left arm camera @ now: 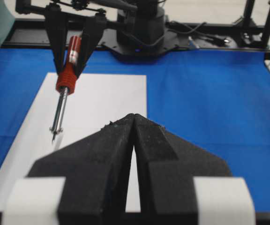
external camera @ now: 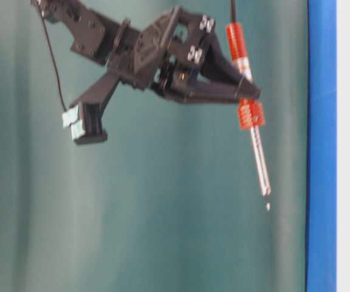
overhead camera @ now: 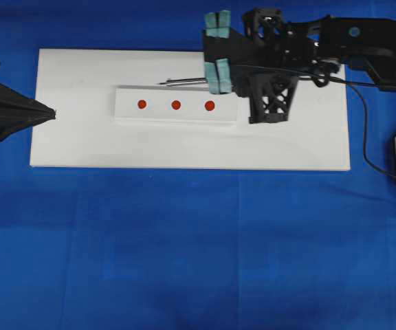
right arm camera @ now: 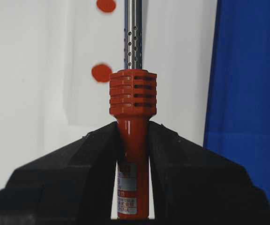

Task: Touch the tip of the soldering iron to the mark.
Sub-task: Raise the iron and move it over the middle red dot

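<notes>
My right gripper (right arm camera: pixel 132 136) is shut on the orange-red handle of the soldering iron (right arm camera: pixel 133 93) just behind its ribbed collar. The silver shaft (overhead camera: pixel 184 81) points left over the white board. The tip (overhead camera: pixel 161 84) hangs in the air above the board, just beyond the far edge of the white strip (overhead camera: pixel 126 113), and touches nothing. Three red marks lie on the strip: left (overhead camera: pixel 141 104), middle (overhead camera: pixel 176 104) and right (overhead camera: pixel 210 105). The tip (external camera: pixel 267 205) stands clear of the surface. My left gripper (overhead camera: pixel 50 113) rests shut and empty at the board's left edge.
The white board (overhead camera: pixel 308 148) lies on a blue cloth (overhead camera: pixel 198 247). The iron's black cord (overhead camera: pixel 363 130) trails off to the right past the board's edge. The right arm's base (left arm camera: pixel 139 28) stands beyond the board's right end.
</notes>
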Controlling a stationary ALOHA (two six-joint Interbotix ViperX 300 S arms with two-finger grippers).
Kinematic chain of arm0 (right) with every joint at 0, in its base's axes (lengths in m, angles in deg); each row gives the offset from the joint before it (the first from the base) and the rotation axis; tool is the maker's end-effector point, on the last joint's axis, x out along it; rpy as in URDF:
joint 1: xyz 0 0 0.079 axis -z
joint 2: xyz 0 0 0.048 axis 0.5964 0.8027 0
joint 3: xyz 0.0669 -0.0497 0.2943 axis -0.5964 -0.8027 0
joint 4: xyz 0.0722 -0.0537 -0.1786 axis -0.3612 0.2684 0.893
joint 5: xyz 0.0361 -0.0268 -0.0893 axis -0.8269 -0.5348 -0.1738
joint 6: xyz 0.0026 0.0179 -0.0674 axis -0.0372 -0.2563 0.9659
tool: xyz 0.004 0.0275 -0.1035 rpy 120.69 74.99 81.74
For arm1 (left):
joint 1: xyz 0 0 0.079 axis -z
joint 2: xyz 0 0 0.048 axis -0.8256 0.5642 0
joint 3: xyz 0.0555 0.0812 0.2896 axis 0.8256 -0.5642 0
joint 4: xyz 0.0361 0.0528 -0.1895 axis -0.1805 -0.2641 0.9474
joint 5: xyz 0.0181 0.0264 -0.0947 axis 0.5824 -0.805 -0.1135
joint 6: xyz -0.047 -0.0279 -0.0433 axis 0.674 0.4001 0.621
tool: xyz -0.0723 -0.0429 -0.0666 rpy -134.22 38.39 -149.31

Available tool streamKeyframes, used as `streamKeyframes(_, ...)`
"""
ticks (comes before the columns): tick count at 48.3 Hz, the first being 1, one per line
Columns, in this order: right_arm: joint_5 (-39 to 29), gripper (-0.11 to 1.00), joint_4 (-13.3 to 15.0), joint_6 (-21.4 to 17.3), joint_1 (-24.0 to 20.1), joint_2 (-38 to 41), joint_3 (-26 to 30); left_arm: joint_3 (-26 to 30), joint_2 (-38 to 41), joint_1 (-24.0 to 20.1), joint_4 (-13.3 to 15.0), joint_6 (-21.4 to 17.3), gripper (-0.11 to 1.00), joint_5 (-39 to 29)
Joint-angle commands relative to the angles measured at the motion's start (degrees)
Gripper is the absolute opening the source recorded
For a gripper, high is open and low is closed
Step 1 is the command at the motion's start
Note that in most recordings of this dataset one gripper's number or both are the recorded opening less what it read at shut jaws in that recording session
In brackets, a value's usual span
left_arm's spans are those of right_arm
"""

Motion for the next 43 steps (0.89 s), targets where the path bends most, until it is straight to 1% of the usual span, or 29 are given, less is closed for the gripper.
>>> streamKeyframes(1, 0.18, 0.06, 0.18, -0.53, 0.09, -3.25, -1.14, 0.53, 0.18, -0.09, -0.09, 0.09, 0.0, 0.62)
streamKeyframes(9, 0.18, 0.06, 0.18, -1.76, 0.35, -6.15, -4.57, 0.53, 0.18, -0.09, -0.09, 0.09, 0.0, 0.62)
streamKeyframes(17, 0.44, 0.06, 0.18, -1.85, 0.35, -8.17, -6.86, 0.53, 0.18, -0.09, -0.09, 0.09, 0.0, 0.62)
streamKeyframes(43, 1.14, 0.06, 0.18, -1.85, 0.35, -7.65, -6.42, 0.53, 0.18, -0.09, -0.09, 0.09, 0.0, 0.62)
